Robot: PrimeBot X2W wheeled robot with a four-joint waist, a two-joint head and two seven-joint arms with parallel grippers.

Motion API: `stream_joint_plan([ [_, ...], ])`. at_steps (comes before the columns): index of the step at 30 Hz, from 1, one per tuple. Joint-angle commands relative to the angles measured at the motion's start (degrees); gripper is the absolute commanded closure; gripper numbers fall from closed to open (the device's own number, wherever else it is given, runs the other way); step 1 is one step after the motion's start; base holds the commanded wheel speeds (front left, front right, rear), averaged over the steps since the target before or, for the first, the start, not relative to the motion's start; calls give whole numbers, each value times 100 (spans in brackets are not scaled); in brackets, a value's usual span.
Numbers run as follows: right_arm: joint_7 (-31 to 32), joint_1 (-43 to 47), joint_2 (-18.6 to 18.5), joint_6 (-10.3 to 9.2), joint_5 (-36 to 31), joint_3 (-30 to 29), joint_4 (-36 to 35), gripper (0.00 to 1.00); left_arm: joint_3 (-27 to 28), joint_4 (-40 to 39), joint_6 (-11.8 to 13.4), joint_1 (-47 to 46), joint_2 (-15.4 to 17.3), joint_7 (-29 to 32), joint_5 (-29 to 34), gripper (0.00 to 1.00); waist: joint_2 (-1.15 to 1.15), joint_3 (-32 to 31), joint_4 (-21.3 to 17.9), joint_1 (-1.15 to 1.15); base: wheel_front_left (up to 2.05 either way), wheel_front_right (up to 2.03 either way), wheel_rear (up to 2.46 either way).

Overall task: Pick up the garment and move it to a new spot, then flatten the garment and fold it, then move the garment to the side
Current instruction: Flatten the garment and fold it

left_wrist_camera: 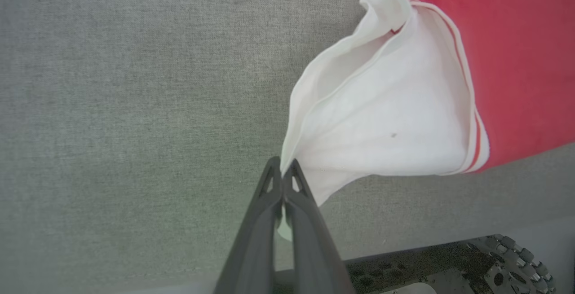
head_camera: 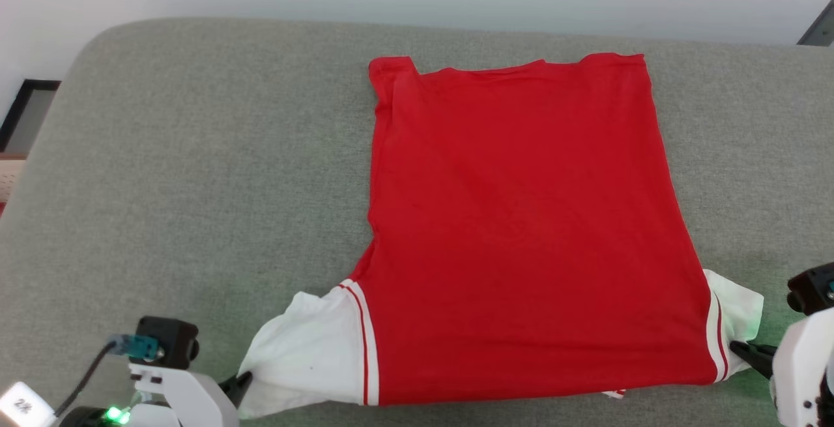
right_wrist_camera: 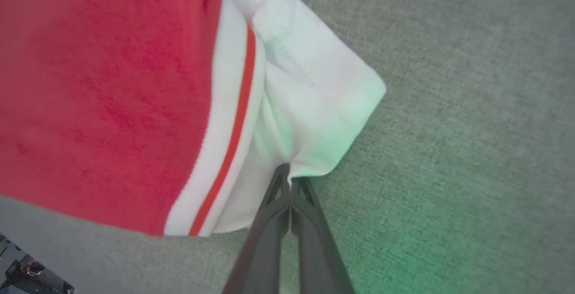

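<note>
- The grey fabric-covered surface (head_camera: 195, 166) spans nearly the whole head view, with a rounded corner at the far left and a pale wall behind it.
- The garment (head_camera: 521, 218) lies spread flat on that surface, right of centre in the head view. Its plain red side faces up, its hem is at the far edge and its 2 sleeves are at the edge nearest the robot. The red body is smooth, with only faint creases.
- The left sleeve (head_camera: 306, 342) is white and fans out from the body toward the near left. It is drawn to a point at its outer corner, and in the left wrist view its opening gapes slightly.
- The right sleeve (head_camera: 736, 313) is white, shows less cloth and is bunched toward its outer edge.
- The left gripper (left_wrist_camera: 283, 170) is closed, its 2 dark fingers pinching the outer corner of the left sleeve. A sliver of white cloth shows between them.
- The right gripper (right_wrist_camera: 291, 173) is also closed, its tips pinching the puckered edge of the right sleeve.
- The red-and-white striped trim (right_wrist_camera: 229, 141) runs along the seam where each sleeve meets the red body.
- A tiny dark speck (left_wrist_camera: 393, 135) marks the left sleeve.
</note>
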Motion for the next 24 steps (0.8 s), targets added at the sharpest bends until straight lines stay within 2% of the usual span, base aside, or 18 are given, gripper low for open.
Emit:
stream_joint_plan([
  [1,142,89,269,-25,-193,0,278,100,-18,56,-6,-53,-67,-37,45,100,0,42,-7,0,0,0,0],
  [2,142,89,269,-25,-193,0,278,100,-18,56,-6,-53,-67,-37,45,100,0,42,-7,0,0,0,0],
  [3,146,44,396,-33,-288,-93,408,71,-23,83,-14,-81,-98,-49,63,100,0,56,-12,0,0,0,0],
  [4,157,21,499,-38,-385,-175,529,55,-34,107,-26,-105,-127,-45,74,100,0,67,-13,0,0,0,0],
  [5,196,5,582,-41,-504,-208,640,6,-50,136,-40,-120,-147,-45,92,100,0,74,-8,0,0,0,0],
  [6,221,-20,669,-59,-602,-232,724,0,-55,154,-51,-137,-179,-70,88,100,0,79,-5,0,0,0,0],
  [9,331,-34,925,-61,-717,-356,830,0,-51,201,-79,-194,-238,-114,112,100,0,85,-2,0,0,0,0],
  [12,539,-30,965,-59,-754,-495,685,0,-28,228,-51,-208,-295,-187,149,100,0,87,5,0,0,0,0],
  [18,1064,-68,732,-15,-468,-1209,-484,0,-19,176,-25,-172,-379,-327,179,100,0,114,79,0,0,0,0],
  [20,1144,-122,565,-17,-579,-1610,-857,0,-30,145,-28,-196,-404,-385,222,100,0,158,142,0,0,0,0],
  [24,919,-550,753,-17,-1195,-2253,-1350,0,-50,83,-68,-275,-492,-486,314,100,0,338,302,0,0,0,0],
])
